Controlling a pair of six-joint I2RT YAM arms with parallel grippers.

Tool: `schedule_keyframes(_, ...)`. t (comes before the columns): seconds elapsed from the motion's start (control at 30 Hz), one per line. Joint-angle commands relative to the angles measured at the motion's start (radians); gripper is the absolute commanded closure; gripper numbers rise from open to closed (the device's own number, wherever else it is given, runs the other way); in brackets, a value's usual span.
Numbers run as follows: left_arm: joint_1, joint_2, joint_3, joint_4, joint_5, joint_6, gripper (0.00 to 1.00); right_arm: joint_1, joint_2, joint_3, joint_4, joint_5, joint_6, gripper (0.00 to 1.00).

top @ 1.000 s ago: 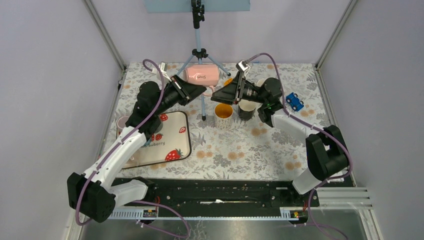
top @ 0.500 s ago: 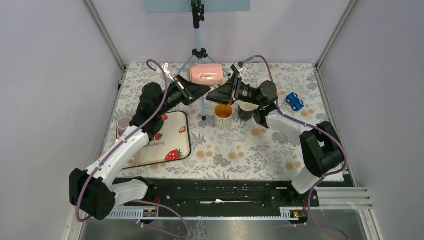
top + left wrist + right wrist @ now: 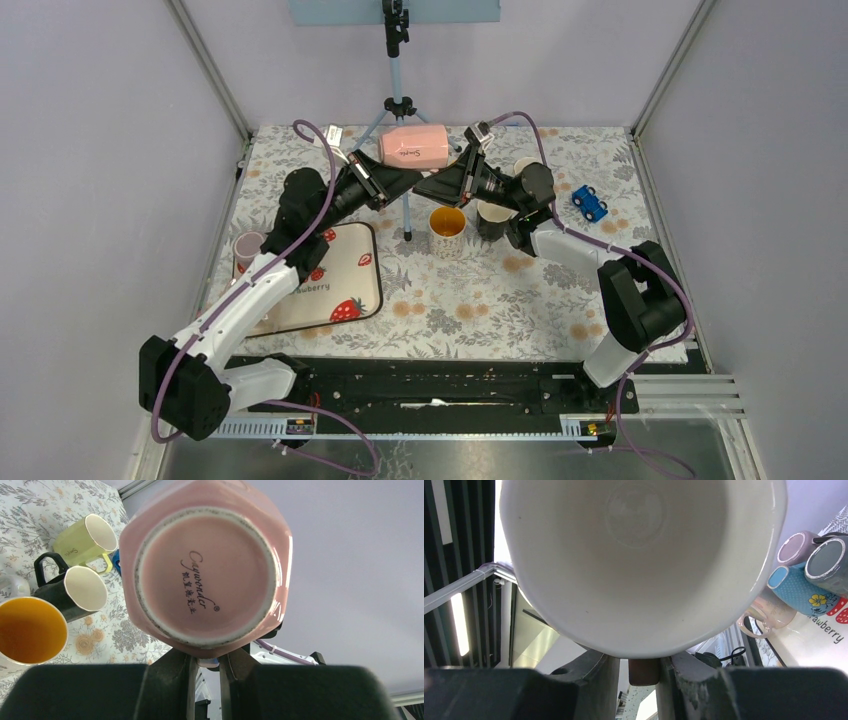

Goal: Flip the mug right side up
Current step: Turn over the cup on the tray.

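Observation:
The pink mug (image 3: 412, 147) hangs on its side in the air at the back of the table. In the left wrist view its base (image 3: 205, 575) faces the camera. In the right wrist view its white inside (image 3: 639, 555) fills the frame. My left gripper (image 3: 385, 178) is shut on the mug's handle from below (image 3: 206, 662). My right gripper (image 3: 447, 180) reaches in from the right. Its fingers straddle the same handle (image 3: 643, 672), with a thin gap still showing on one side.
A tripod (image 3: 400, 110) stands right behind the mug. Below it sit an orange-lined mug (image 3: 447, 228), a black mug (image 3: 494, 218) and a yellow-green mug (image 3: 85, 540). A blue toy car (image 3: 589, 203) is at the right. Several mugs sit by the strawberry mat (image 3: 345, 290).
My right gripper moved up and left to the mug's open end, and its jaws narrowed around the handle. The left gripper lifted the mug slightly.

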State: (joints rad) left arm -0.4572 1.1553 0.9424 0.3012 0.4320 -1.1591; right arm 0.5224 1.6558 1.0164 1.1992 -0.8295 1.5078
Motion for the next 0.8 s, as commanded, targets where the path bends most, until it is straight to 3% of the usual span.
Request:
schedule_keyframes(0.0,-0.008,-0.014,0.011,0.143,0.023,0.011,1.00,0.010,-0.007,0.005,0.072,0.024,-0.013,0.76)
schedule_keyframes(0.13,-0.007,-0.013,0.010,0.147,0.027,0.012,1.00,0.010,-0.010,0.004,0.057,0.021,-0.023,0.97)
schedule_keyframes(0.23,-0.007,-0.020,-0.005,0.176,0.026,0.004,1.00,0.010,-0.013,-0.002,0.061,0.024,-0.024,1.00)
schedule_keyframes(0.37,-0.008,-0.030,0.001,0.171,0.022,0.006,1.00,0.011,-0.013,-0.005,0.099,0.013,-0.015,0.88)
schedule_keyframes(0.53,-0.008,-0.030,0.029,0.129,0.034,0.026,1.00,0.010,-0.021,-0.016,0.113,-0.002,-0.023,0.64)
schedule_keyframes(0.63,-0.006,-0.029,0.030,0.125,0.042,0.029,1.00,0.010,-0.018,-0.018,0.118,0.004,-0.018,0.64)
schedule_keyframes(0.77,-0.008,-0.024,0.027,0.125,0.052,0.030,1.00,0.010,-0.010,-0.003,0.119,0.003,-0.009,0.73)
